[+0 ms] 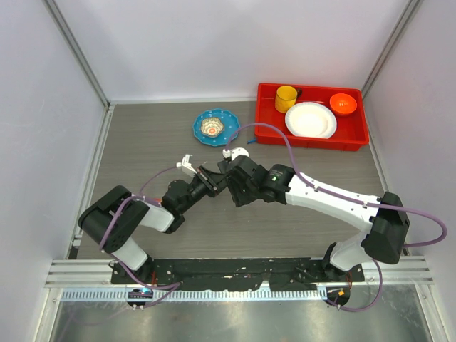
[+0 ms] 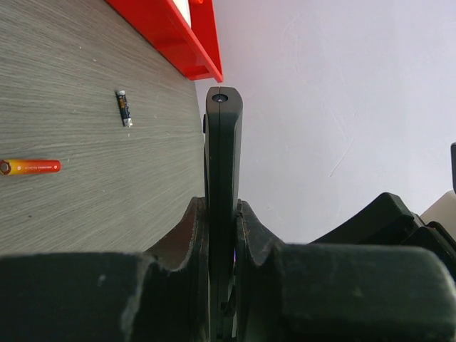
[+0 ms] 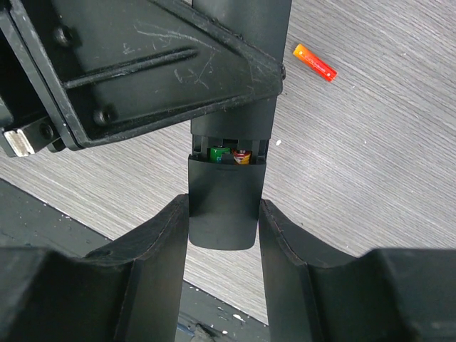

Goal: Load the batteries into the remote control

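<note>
The remote control (image 2: 223, 164) is a slim black bar held edge-on above the table between my left gripper's (image 2: 222, 208) shut fingers. In the right wrist view its black battery cover (image 3: 222, 206) sits between my right gripper's (image 3: 223, 214) fingers, which press on its two sides. The cover is slid partly back, and two battery ends (image 3: 231, 153), one green and one orange-red, show in the compartment. A loose orange-red battery (image 3: 314, 63) lies on the table and also shows in the left wrist view (image 2: 32, 167). In the top view both grippers (image 1: 211, 178) (image 1: 229, 174) meet mid-table.
A small dark battery-like cylinder (image 2: 124, 108) lies on the table near the red tray (image 1: 265, 114). The tray holds a yellow cup (image 1: 286, 97), a white plate (image 1: 311, 120) and an orange bowl (image 1: 343, 103). A blue plate (image 1: 201, 132) with a small bowl stands at the back middle.
</note>
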You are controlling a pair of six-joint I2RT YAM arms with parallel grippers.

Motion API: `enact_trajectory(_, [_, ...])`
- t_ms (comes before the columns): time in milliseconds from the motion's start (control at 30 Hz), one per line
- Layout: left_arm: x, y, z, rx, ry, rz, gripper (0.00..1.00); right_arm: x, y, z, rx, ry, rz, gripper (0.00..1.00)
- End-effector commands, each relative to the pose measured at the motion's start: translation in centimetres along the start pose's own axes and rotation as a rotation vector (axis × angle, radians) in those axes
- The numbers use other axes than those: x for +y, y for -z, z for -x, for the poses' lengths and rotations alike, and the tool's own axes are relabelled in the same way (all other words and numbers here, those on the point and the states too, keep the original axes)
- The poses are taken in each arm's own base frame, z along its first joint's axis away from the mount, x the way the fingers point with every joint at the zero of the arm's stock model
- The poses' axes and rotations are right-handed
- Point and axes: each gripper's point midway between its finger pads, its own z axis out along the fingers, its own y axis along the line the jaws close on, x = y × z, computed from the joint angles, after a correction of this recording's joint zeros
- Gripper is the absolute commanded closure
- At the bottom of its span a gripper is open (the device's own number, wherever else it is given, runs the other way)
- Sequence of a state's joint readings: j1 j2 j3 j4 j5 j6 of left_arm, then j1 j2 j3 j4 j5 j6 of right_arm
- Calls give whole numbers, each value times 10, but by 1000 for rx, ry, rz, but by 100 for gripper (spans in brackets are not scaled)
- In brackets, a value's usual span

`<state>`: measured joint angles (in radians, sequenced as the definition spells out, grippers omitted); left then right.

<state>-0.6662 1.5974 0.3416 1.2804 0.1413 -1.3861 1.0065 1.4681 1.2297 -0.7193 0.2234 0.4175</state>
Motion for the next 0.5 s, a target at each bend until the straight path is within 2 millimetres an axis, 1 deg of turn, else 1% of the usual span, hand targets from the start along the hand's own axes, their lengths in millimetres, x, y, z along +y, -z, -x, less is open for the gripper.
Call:
enact_trajectory(0, [-85,10,9,-39,-52,-321,100,-1,6,12,-53,-14,9,74])
enact_trajectory(267, [-88,12,7,-37,-56,-327,100,-6,6,14,-55,-23,4,75])
enact_trajectory(467, [-91,14,8,-44,-61,-335,100,-9,4,8,-42,-30,-1,75])
